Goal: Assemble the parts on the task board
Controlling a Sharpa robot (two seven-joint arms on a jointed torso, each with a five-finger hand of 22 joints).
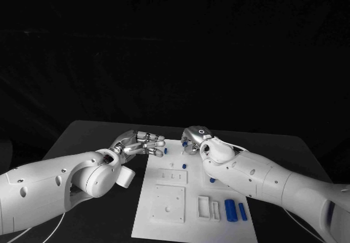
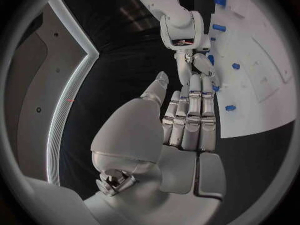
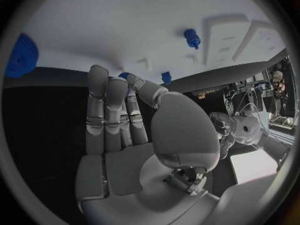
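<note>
The room is dark, and a black table stands in front of the robot. In the middle of it lies the white task board, a flat plate with slots and raised blocks.

Both arms reach to the far end of the board. The left hand is at the board's far left corner. Its fingers lie straight and side by side, and I see nothing in them, so I think this hand is empty and open. The right hand is just across from it, close by. In the right wrist view its fingers curl in toward the thumb, and a small blue piece sits right at the fingertips. I cannot tell if the hand is pinching that piece or just touching it.

Some parts look like they are already in place. A small blue peg stands near the far end of the board, and another blue peg is near the left hand. But two long blue parts lie loose at the near right side of the board, next to empty white slots. So I think the job has started but is far from done. The long parts still need a home, and the small ones at the far end may too.
</note>
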